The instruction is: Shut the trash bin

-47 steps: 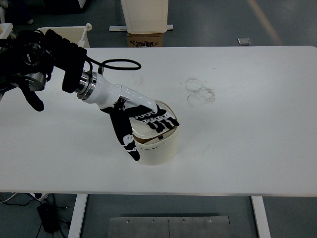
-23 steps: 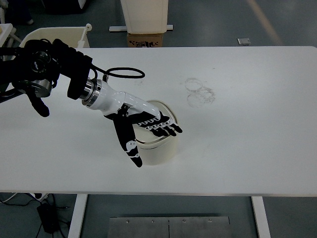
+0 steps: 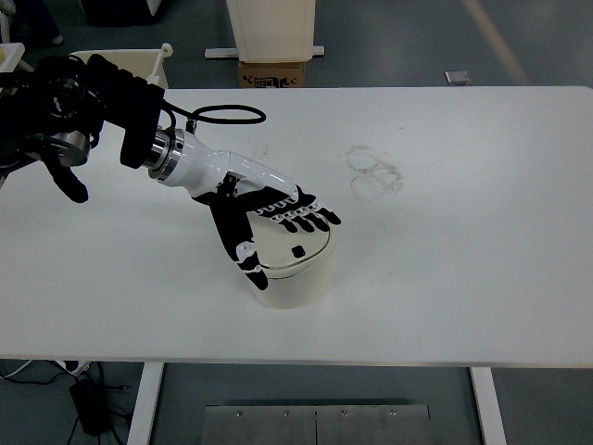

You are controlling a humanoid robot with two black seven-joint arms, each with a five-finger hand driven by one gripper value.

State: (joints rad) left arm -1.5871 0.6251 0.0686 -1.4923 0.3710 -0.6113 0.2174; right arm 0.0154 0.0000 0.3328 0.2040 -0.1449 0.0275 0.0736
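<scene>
The small cream trash bin (image 3: 292, 271) stands near the middle of the white table (image 3: 445, 269), toward its near edge, with its lid lying flat and a small dark square showing on top. The left hand (image 3: 269, 222) lies over the bin's far-left rim, fingers spread flat and grasping nothing, thumb pointing down its left side, hiding that part of the lid. Faint ring marks (image 3: 373, 172) stain the table further back.

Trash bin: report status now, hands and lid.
Left robot hand open, flat over the trash bin. Lid looks down, no gap visible. Right robot hand not in view. Nothing in the way on the table.
</scene>
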